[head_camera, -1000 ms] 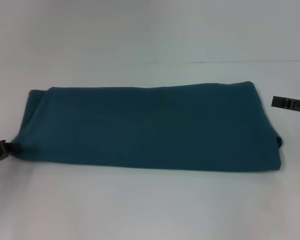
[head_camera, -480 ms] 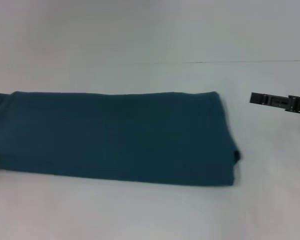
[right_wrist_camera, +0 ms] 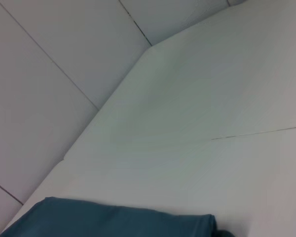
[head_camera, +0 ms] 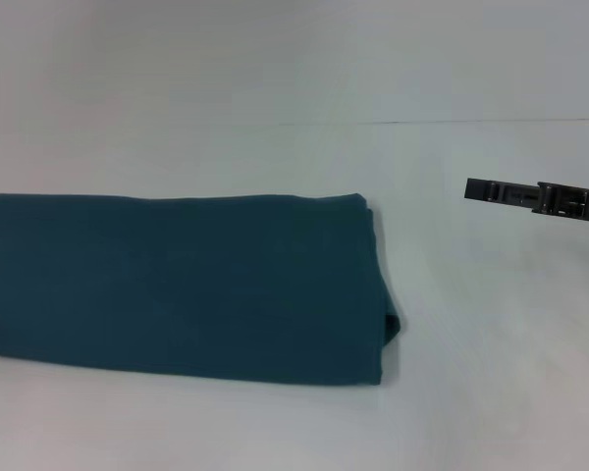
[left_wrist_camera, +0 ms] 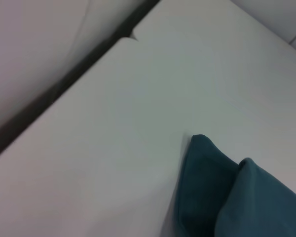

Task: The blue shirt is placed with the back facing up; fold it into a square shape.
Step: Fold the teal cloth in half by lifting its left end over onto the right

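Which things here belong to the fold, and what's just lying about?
For the job: shirt, folded into a long strip on the table; right gripper, hovering clear of the shirt's right end.

Lying about: nothing else in view.

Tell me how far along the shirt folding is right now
Partly done. The blue shirt already lies folded into a long flat band on the table, plain side up. Only the left gripper holds the shirt: the right gripper hangs off the band's right end, not touching it, and the left gripper is out of the head view. Left to do: fold the band across its length into a square.
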Motion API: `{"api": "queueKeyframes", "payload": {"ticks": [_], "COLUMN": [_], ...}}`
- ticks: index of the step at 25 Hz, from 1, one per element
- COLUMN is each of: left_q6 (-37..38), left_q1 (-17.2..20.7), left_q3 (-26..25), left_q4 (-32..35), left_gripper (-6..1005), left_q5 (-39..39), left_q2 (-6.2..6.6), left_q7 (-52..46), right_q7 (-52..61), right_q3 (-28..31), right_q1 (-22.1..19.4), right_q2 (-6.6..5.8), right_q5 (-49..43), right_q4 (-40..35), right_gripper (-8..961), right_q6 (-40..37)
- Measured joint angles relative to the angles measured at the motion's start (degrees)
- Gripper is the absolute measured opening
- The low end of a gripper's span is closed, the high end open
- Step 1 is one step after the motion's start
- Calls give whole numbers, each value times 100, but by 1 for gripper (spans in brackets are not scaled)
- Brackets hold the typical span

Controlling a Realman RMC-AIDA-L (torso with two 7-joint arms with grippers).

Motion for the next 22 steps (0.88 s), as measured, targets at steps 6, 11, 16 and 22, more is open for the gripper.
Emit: {"api": "queueKeyframes", "payload": {"ticks": [6, 11, 16, 22], "left_q6": [508, 1758, 2129, 1840], "left_q1": [-72, -398, -897, -1680], "left_q3": [-26, 216, 1109, 2038], "left_q4": [22, -21, -174, -2316], "left_gripper": [76, 85, 94, 104], "left_q5": [-385, -1586, -2515, -3636], "left_q2": [-2, -225, -685, -720], "left_q7": [71, 387, 442, 1443], "right_q7": [-12, -183, -357, -508], "right_q3": [-4, 0, 17, 39], "right_q1": [-32, -136, -279, -497], "right_q2": [-4, -18, -52, -214], "right_q5": [8, 9, 9, 7], "right_q4": [2, 2, -5, -56], "right_gripper": [911, 910, 910, 909], "right_q6": [-20, -91, -167, -411]}}
